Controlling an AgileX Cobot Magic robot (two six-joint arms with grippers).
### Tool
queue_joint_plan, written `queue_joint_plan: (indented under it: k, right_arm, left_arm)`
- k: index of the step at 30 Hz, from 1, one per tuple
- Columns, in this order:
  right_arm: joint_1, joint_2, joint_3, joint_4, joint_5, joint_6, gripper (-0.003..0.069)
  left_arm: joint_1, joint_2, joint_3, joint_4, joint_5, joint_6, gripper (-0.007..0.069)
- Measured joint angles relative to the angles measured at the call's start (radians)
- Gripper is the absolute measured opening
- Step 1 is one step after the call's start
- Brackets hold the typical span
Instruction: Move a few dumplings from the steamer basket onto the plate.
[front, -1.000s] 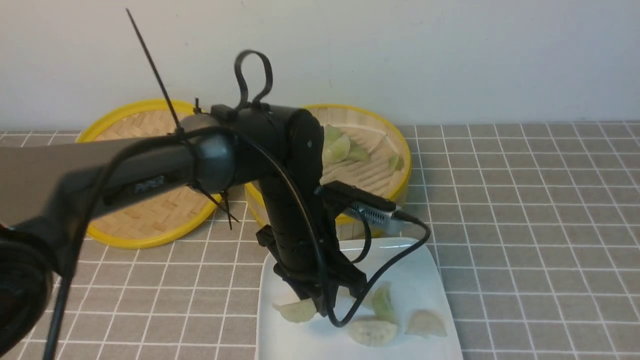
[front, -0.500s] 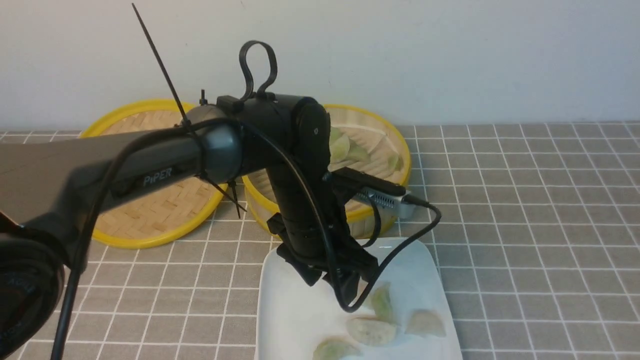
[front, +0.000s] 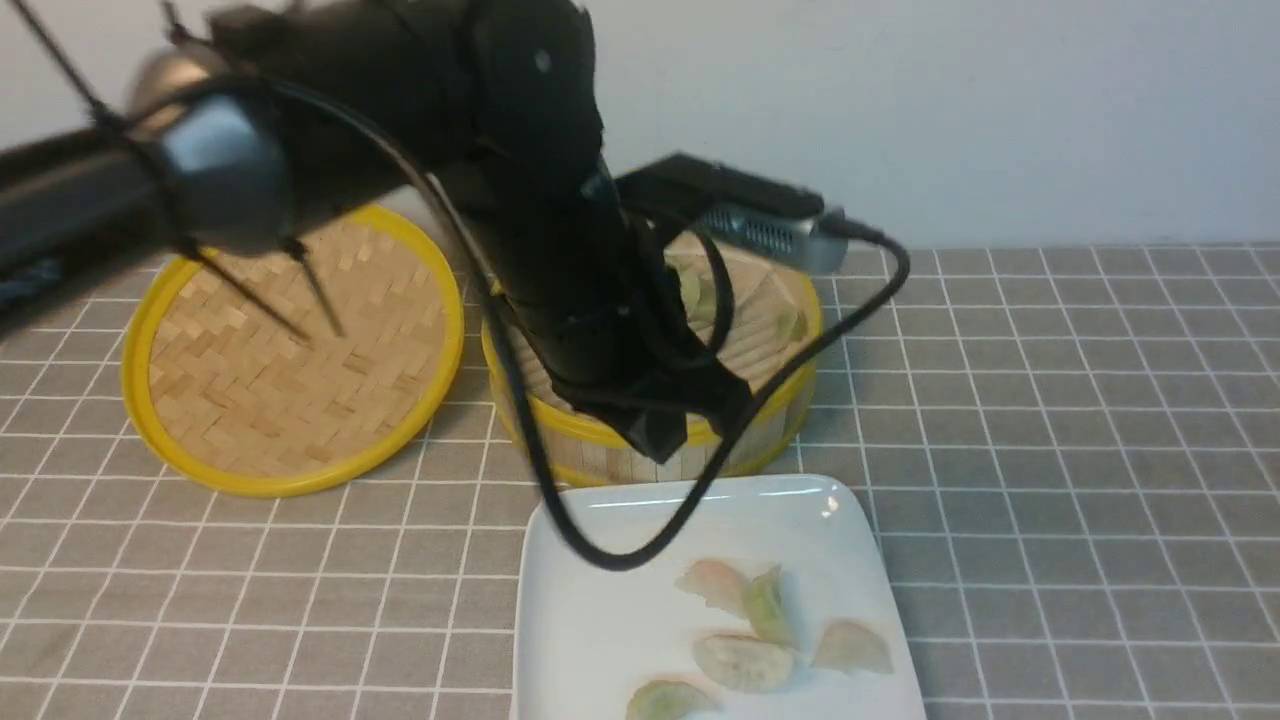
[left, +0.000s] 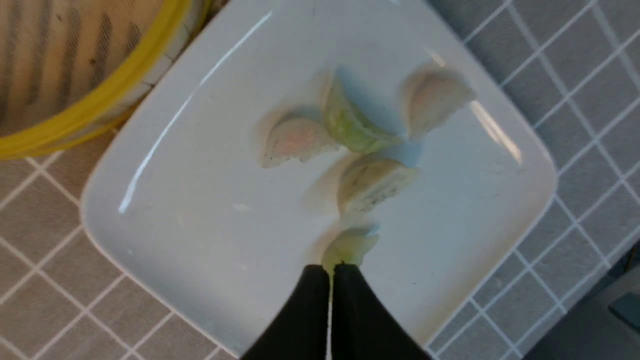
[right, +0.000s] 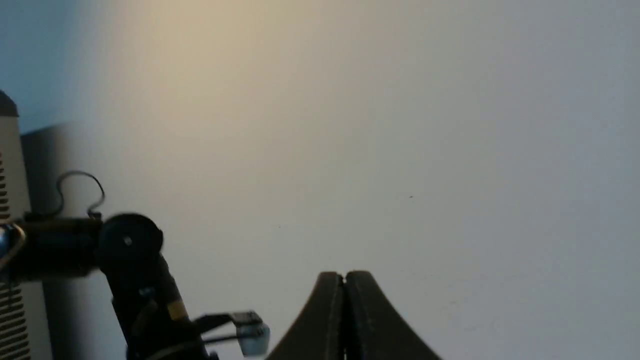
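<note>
Left wrist view looks straight down on five dumplings (left: 372, 182) lying loose on the plate (left: 200, 235). A pinkish one touches a green one, a whitish one sits off to the side, a pale one is in the middle, and a greenish one lies nearest the plate's front edge. That last one is the newcomer. A second ago the left gripper (left: 331, 270) was low over the plate with a pale dumpling at its tips. Half a second ago the dumpling already lay by the front edge.

Since then the arm has lifted clear. In the front view its tip now hangs over the near rim of the steamer basket (front: 790, 420). Its jaws are pressed together with nothing between them. The greenish dumpling only seems to sit at the tips because the camera looks down past them.

So this delivery is done, and with five on the plate "a few" looks satisfied. A couple of green dumplings show in the basket, but the arm covers much of its floor, so there may be more. The flat lid (front: 290, 350) lies just beside the basket. The right gripper (right: 344, 280) is closed and empty, facing a bare wall.
</note>
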Motion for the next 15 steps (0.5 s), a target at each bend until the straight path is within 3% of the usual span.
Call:
queue_joint_plan:
  k: [12, 15]
  right_arm:
    - [0.000, 0.000, 0.018, 0.000, -0.072, 0.004, -0.0015]
    - [0.000, 0.000, 0.018, 0.000, -0.071, 0.004, -0.0015]
  left_arm:
    - [0.000, -0.594, 0.048, 0.000, 0.015, -0.001, -0.0005]
    - [0.000, -0.817, 0.174, 0.015, -0.089, 0.000, -0.0005]
